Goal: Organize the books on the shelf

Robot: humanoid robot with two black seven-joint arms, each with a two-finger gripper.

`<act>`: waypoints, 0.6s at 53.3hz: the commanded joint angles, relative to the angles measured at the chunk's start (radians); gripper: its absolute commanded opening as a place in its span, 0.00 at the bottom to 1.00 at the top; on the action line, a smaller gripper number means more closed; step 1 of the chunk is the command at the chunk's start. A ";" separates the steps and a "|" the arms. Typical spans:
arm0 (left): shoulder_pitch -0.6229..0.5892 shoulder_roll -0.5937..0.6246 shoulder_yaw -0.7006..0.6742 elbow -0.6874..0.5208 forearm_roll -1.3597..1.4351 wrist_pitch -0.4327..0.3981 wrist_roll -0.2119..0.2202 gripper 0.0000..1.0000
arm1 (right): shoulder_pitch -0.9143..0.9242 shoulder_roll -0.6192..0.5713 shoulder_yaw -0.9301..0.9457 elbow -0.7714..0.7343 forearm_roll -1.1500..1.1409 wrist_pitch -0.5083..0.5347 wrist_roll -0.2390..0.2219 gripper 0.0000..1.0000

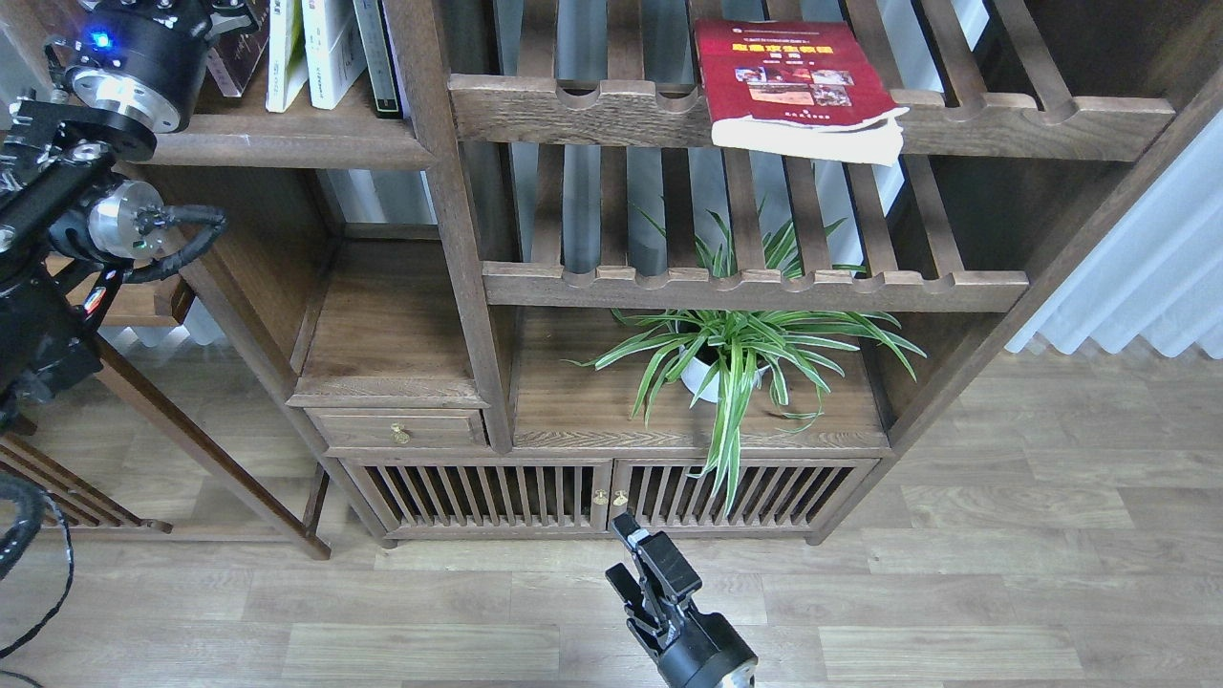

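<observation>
Red book (798, 81) lies flat on our slatted rack (669, 110), overhanging; our right fingers (635, 564) hang low, narrowly parted, empty, so reaching up seems next; left fingers unseen.

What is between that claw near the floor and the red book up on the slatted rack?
The right gripper sits low near the floor; between it and the red book are the spider plant and the lower slatted rack.

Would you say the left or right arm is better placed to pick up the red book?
Probably the right: its gripper is free below the red book on the slatted rack. The left arm is raised far left, by the upright books.
</observation>
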 commanded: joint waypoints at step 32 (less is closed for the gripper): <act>-0.010 -0.008 0.042 0.011 -0.008 -0.001 0.023 0.35 | 0.002 -0.002 0.004 0.000 0.000 0.000 0.003 0.96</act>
